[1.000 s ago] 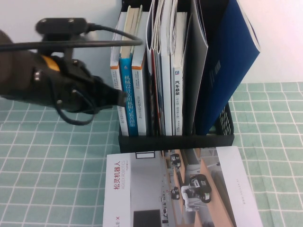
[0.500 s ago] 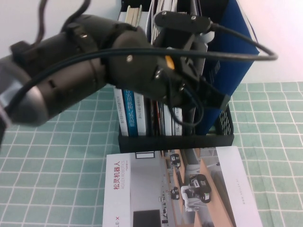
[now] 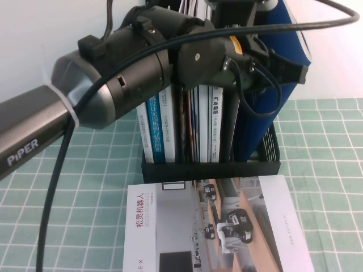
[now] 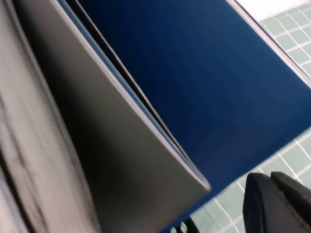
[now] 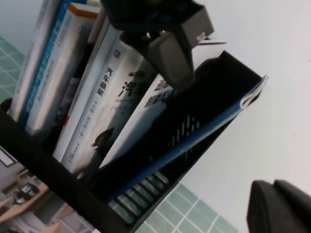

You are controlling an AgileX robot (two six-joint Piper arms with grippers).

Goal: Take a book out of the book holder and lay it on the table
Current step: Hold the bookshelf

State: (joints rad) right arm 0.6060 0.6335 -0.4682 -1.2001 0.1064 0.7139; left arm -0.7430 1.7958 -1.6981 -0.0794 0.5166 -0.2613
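Spread beneath everything, the table is pale green with a white grid-check, and it lies well below my left gripper. On it, nearer the camera than that gripper, I see a white brochure with a robot photo lying flat, its far edge touching the front lip of the book holder. That holder is black plastic, upright, with slotted sides, and my left arm reaches across its top. My left gripper sits at the upper part of the book, against its blue cover; its fingers are closed. From the left wrist the book's cover is plain deep navy, thin and soft, leaning beside a grey sheet. It stands tilted in the holder's rightmost compartment, just below the gripper. Left of the gripper stand other volumes, among them a cyan-spined book. My right gripper is clenched on nothing, hanging apart from the holder.
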